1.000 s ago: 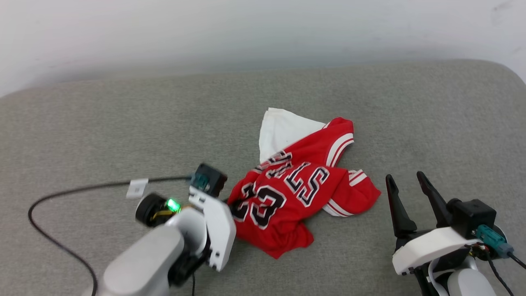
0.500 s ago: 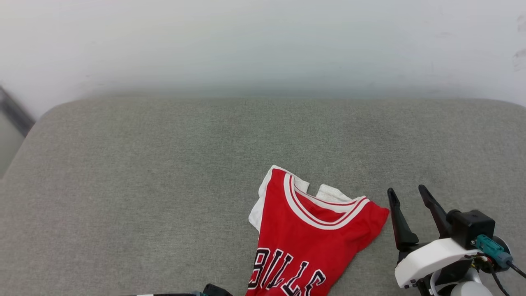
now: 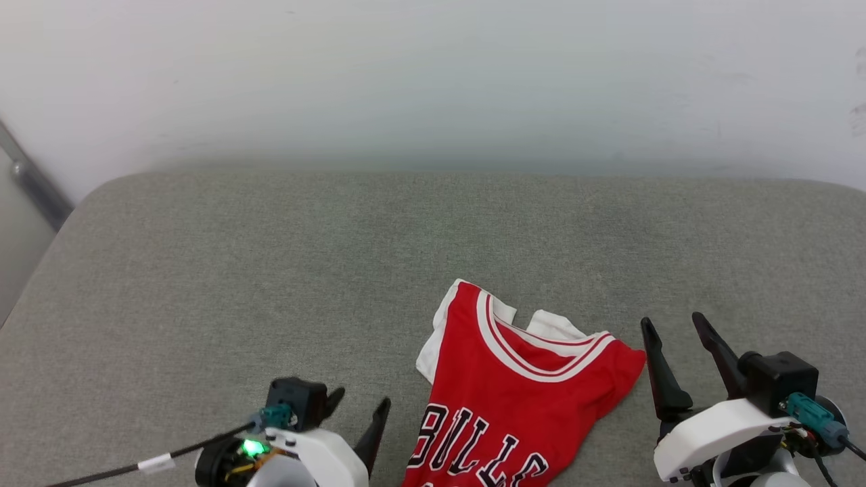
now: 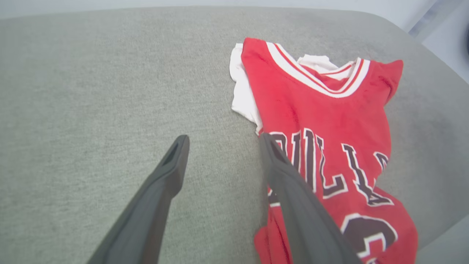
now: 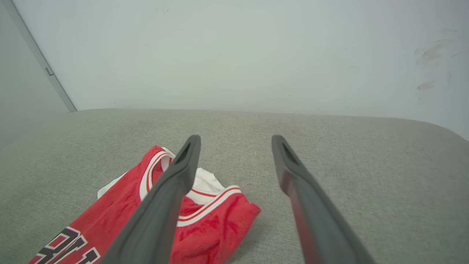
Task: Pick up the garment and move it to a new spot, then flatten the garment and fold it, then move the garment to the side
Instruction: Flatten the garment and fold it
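Left gripper newly parted, garment lettering cut off below

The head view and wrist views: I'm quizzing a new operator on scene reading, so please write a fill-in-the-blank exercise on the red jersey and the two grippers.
1. The red jersey shirt lies on the grey fabric cushion with its ____ side up, black lettering showing.
2. The left gripper is ____, with nothing between its dark fingers.
3. In the head view the right gripper stands on the shirt's ____ side.
4. The sleeve fabric peeking out by the collar is ____.

Missing words: front; open; right; white.
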Controlling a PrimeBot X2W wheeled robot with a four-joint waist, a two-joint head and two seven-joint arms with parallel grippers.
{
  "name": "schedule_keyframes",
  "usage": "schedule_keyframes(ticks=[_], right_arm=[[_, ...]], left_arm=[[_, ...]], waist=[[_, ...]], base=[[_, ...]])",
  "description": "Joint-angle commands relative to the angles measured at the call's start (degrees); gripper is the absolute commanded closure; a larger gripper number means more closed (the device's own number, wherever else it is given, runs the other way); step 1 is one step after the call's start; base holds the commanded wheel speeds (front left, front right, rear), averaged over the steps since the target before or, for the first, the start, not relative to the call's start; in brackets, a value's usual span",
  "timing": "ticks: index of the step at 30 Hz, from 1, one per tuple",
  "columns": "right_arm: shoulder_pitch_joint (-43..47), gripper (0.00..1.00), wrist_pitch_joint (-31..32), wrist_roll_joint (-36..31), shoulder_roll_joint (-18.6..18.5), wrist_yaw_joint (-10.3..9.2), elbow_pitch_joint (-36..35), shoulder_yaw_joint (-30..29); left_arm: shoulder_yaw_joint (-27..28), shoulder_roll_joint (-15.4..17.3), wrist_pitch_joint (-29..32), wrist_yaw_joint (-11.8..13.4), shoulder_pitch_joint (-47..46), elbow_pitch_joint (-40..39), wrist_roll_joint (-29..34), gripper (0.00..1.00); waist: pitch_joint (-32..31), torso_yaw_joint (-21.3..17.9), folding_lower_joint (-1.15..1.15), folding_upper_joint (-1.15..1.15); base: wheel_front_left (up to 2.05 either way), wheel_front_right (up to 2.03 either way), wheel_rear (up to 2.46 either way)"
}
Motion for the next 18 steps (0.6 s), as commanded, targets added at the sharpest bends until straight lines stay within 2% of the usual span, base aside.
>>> schedule_keyframes(ticks=[1, 4, 7, 15, 18], right_arm=[[0.1, 0.00, 0.2, 0.2, 0.1, -0.02, -0.4, -0.1], [-0.4, 0.00, 0.3, 0.3, 0.1, -0.02, -0.6, 0.0], [-1.2, 0.00, 0.3, 0.3, 0.1, -0.02, -0.9, 0.3], [-3.2, 0.00, -0.2, 1.0, 0.1, -0.02, -0.1, 1.2], [-4.0, 0.00, -0.7, 1.4, 0.1, -0.02, 0.2, 1.7]], left_arm=[[0.8, 0.2, -0.8, 0.3, -2.0, 0.1, 0.8, 0.00], [1.8, -0.3, -1.4, -0.2, -5.3, 1.5, 1.5, 0.00], [1.3, -1.1, 0.5, -1.9, -9.2, 3.8, 1.7, 0.00], [-3.9, -3.3, 13.8, -9.1, -17.0, 12.1, -1.1, 0.00], [-5.3, -3.7, 17.4, -10.7, -18.8, 15.2, -1.2, 0.00]], waist=[[0.2, -0.3, 0.00, 0.00], [0.7, -1.0, 0.00, 0.00], [2.2, -2.2, 0.00, 0.00], [6.6, -5.8, 0.00, 0.00], [8.0, -7.0, 0.00, 0.00]], base=[[0.00, 0.00, 0.00], [0.00, 0.00, 0.00], [0.00, 0.00, 0.00], [0.00, 0.00, 0.00], [0.00, 0.00, 0.00]])
